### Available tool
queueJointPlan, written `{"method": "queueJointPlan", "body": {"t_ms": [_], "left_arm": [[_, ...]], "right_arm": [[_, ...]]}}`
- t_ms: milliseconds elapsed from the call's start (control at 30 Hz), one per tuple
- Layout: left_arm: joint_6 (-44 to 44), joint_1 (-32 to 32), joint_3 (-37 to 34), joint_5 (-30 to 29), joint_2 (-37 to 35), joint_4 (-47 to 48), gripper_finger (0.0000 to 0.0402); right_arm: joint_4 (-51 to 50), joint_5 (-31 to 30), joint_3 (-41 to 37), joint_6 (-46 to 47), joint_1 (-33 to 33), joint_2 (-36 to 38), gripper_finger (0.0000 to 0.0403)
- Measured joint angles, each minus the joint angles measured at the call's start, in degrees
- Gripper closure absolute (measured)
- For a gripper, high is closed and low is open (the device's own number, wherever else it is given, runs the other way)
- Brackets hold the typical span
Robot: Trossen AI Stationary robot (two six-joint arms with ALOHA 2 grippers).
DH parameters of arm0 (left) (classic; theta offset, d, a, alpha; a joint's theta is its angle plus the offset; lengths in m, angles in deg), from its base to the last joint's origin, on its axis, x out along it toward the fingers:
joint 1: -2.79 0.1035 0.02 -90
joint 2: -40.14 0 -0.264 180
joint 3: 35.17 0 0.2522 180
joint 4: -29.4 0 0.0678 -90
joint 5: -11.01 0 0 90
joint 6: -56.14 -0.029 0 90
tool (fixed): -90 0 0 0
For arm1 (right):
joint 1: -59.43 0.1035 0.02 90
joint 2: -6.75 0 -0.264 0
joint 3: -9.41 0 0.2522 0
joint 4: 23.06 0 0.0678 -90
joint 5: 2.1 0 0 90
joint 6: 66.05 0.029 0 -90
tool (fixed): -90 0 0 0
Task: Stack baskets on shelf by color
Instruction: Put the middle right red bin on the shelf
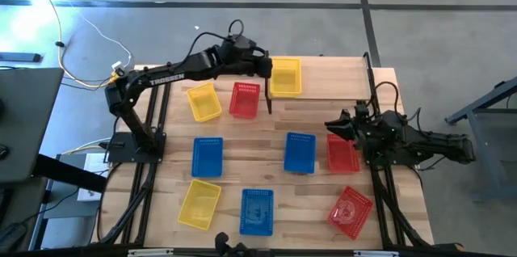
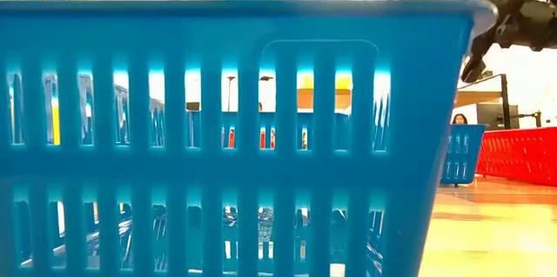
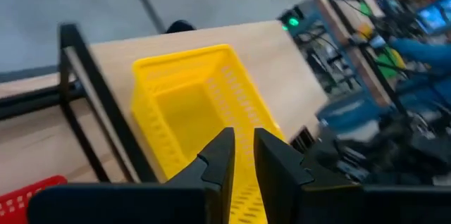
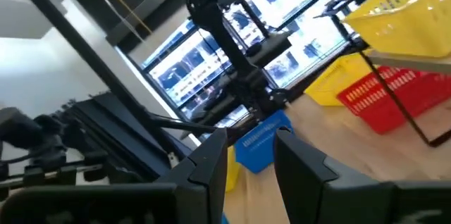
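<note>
One yellow basket (image 1: 286, 77) stands on the shelf (image 1: 339, 79), a light plank on black legs at the table's far edge. My left gripper (image 1: 270, 67) is at this basket's left wall, nearly shut. The other baskets sit on their bottoms on the tabletop: yellow (image 1: 203, 102), red (image 1: 244, 99), blue (image 1: 207, 157), blue (image 1: 300, 152), red (image 1: 342, 153), yellow (image 1: 199, 204), blue (image 1: 257, 211), red (image 1: 350, 211). My right gripper (image 1: 335, 124) hovers open above the far end of the red basket on the right, touching nothing. My left gripper (image 3: 243, 136) has nothing between its two fingers. It comes from the table's left, slanting down. The basket sits upright with its bottom on the shelf plank (image 3: 282, 62).
The shelf's black legs (image 1: 268, 99) stand close to the red basket near them. To the right of the yellow basket the plank shows bare wood. In the low view a blue basket (image 2: 235, 138) fills the front and hides most of the table.
</note>
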Motion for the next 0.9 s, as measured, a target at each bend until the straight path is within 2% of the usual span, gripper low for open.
{"method": "queueJointPlan", "body": {"t_ms": [167,400,700,900], "left_arm": [[-5.18,-0.94,0.01,0.95,-2.75,1.29,0.0363],[-9.16,-4.00,0.02,-2.52,-6.66,8.38,0.0371],[-12.08,-8.50,0.02,-2.71,-9.11,17.87,0.0381],[-12.67,-11.73,0.02,-2.94,-9.09,23.43,0.0383]], "right_arm": [[-2.23,0.81,6.01,-4.42,0.00,-1.31,0.0302],[-13.54,0.63,17.35,-10.38,0.00,-5.97,0.0302],[-29.70,0.96,29.24,-11.69,0.00,-14.74,0.0302],[-36.04,2.84,35.15,-12.17,0.00,-21.19,0.0302]]}}
